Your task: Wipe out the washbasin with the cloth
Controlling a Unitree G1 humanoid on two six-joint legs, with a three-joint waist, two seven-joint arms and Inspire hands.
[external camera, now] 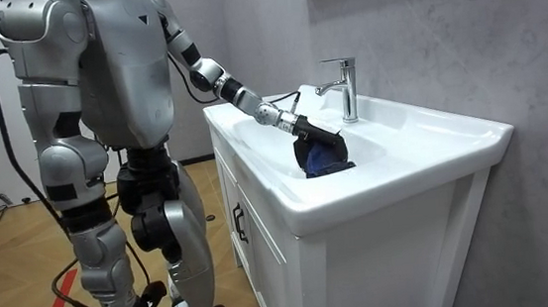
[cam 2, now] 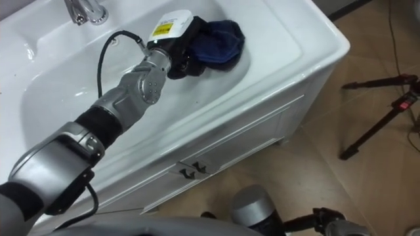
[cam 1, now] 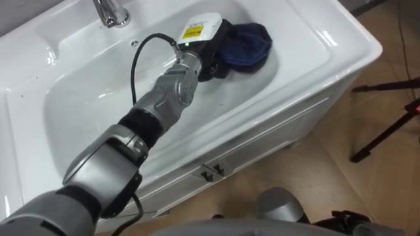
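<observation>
The robot stands close against the white cabinet (external camera: 383, 263), in the left part of the room view. The white basin (cam 1: 328, 36) on top fills the upper frame, with a chrome faucet (external camera: 348, 87) at its back. In the bowl lies a dark blue cloth (cam 1: 251, 44), upper centre. The left robot hand (cam 1: 213, 59) has its fingers curled into the cloth's edge.

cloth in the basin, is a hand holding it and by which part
The left hand grips the blue cloth by its bunched edge on the tap side, down in the basin.
</observation>
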